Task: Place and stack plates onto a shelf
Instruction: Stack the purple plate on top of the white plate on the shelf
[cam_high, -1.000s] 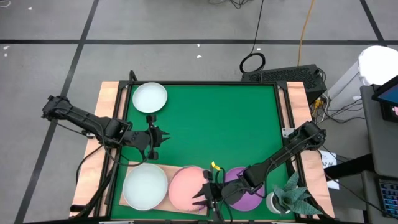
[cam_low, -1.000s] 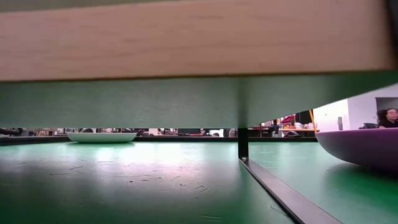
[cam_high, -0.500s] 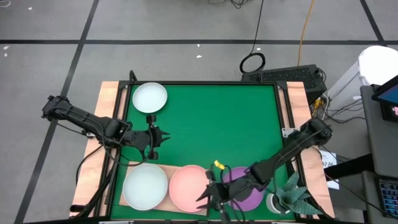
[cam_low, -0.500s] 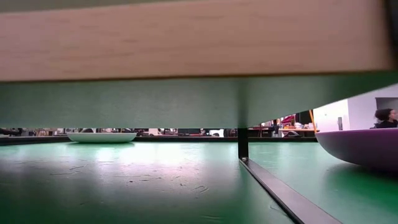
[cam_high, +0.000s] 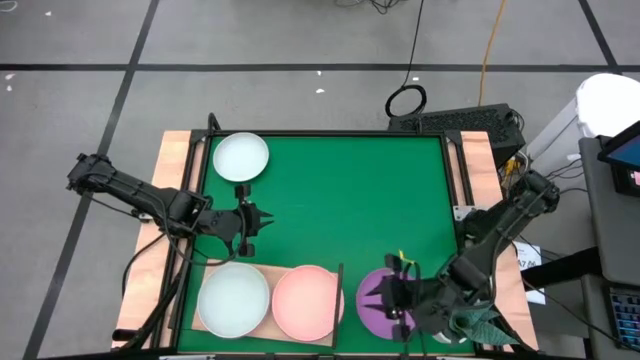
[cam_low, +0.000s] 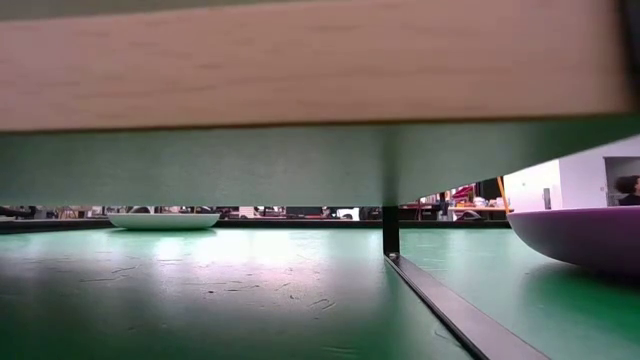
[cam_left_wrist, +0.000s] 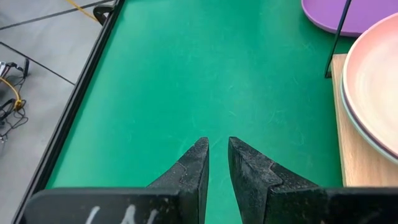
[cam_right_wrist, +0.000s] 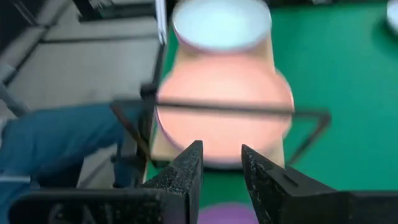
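Note:
The shelf (cam_high: 180, 270) is a light-wood board at the table's near edge with a thin dark upright edge piece (cam_high: 340, 288) at its right end. A pale mint plate (cam_high: 233, 298) and a salmon pink plate (cam_high: 304, 302) lie flat on it side by side. To the right of the edge piece, a purple plate (cam_high: 383, 318) lies on the green mat. Another mint plate (cam_high: 242, 157) sits at the far left corner. My right gripper (cam_high: 375, 298) hovers open over the purple plate, pointing at the shelf. My left gripper (cam_high: 270, 218) waits over the mat, slightly open.
A small potted plant (cam_high: 470, 322) stands at the near right corner beside my right arm. The green mat (cam_high: 350, 200) is bare in its middle and far right. A person's blue trouser leg (cam_right_wrist: 56, 137) shows beyond the table's near edge. The shelf board's underside (cam_low: 300, 60) fills the low view's top.
My right gripper has drawn back from the pink plate's right edge toward the table's right, past the dark upright edge piece, and now hangs over the purple plate. The pink plate stays flat on the shelf.

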